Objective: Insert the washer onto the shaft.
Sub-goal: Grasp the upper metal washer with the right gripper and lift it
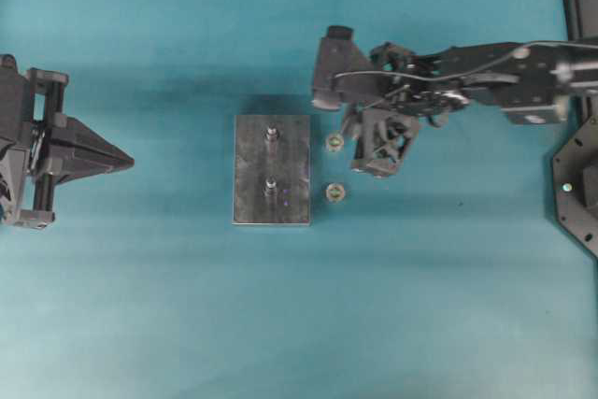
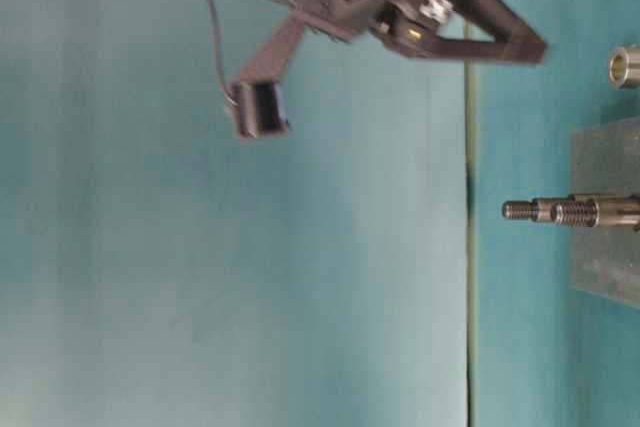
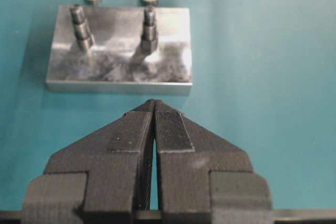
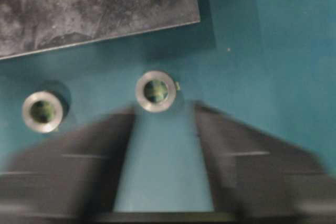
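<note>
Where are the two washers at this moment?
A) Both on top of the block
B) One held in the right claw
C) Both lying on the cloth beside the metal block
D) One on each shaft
C: both washers lie on the cloth beside the block; both shafts stand bare.

Two small silver metal ring washers (image 1: 334, 143) (image 1: 335, 193); two threaded steel shafts (image 1: 271, 135) (image 1: 269, 186); one grey rectangular metal block (image 1: 290, 203).

Teal table (image 1: 140, 306) carries a grey metal block (image 1: 249, 189) with two upright shafts. Two washers (image 1: 334, 143) (image 1: 335, 193) lie flat just beside its edge.
</note>
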Controlling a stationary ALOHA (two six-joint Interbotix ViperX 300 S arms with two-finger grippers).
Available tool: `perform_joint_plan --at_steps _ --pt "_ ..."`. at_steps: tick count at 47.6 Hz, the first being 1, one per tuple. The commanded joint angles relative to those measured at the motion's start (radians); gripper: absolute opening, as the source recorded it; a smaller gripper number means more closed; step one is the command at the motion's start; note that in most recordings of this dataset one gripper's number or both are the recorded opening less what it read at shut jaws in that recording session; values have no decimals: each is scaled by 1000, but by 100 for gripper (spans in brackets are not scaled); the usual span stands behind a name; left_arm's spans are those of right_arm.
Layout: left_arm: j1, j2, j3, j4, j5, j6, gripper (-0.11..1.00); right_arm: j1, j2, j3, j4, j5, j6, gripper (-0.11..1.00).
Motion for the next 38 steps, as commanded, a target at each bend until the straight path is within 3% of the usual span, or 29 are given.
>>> perform_joint_plan --at_steps 1,3,5,12,38 --pt "2 -2 -23 3 -5 0 0 6 6 -28 -2 -6 -15 73" --pt "2 -2 -23 3 -5 0 0 9 14 -32 -2 -8 -21 83" --pt "2 -2 -23 3 -5 0 0 14 21 -35 -2 -9 -25 87" --pt "2 -2 -25 3 -5 0 0 18 48 -43 -2 -11 -26 80" --pt "2 -2 -15 3 -6 0 0 15 132 -78 -6 -8 -28 75"
